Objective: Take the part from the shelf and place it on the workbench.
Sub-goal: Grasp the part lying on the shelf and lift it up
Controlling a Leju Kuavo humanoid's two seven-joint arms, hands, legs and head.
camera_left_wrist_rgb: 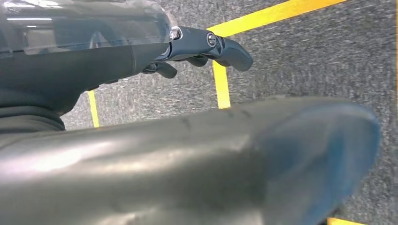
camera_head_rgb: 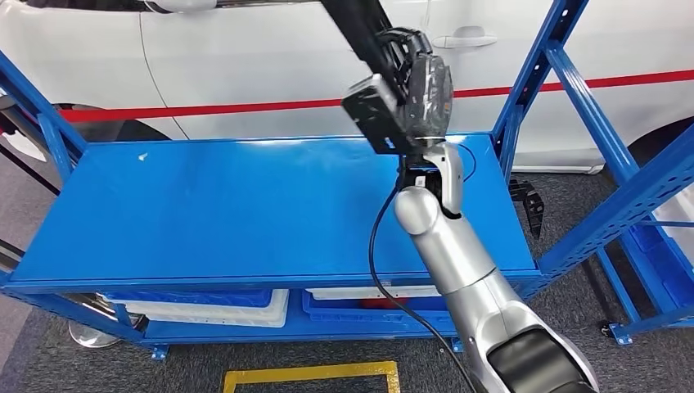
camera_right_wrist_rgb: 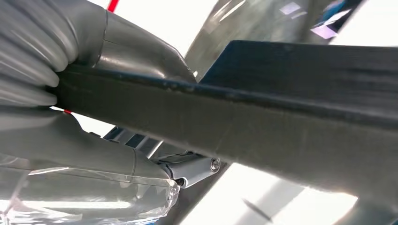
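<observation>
— So, where's the part [camera_head_rgb: 372,70] now?

— Up in the air, gripped in the right hand [camera_head_rgb: 421,90]; it's a long dark bar, and from the head view it runs slantwise from the hand up and away toward the white car [camera_head_rgb: 245,57], with the dark block of the wrist camera just by the hand; the wrist view shows the fingers [camera_right_wrist_rgb: 28,51] wrapped over its edge, clenched firmly on it.

— And the table?

— The blue table [camera_head_rgb: 205,213] lies straight beneath, the hand hovering over its far right corner; the bar tilts steeply against that flat top, so I'd reckon the long axis wants laying down level before it's lowered; the blue upright [camera_head_rgb: 532,74] stands near on the right and might catch the far end.

— The other arm?

— The left hand [camera_left_wrist_rgb: 206,49] hangs over grey floor with yellow tape [camera_left_wrist_rgb: 220,84], fingers loosely curled, holding nothing; well apart from the part, so the right does the work.
</observation>
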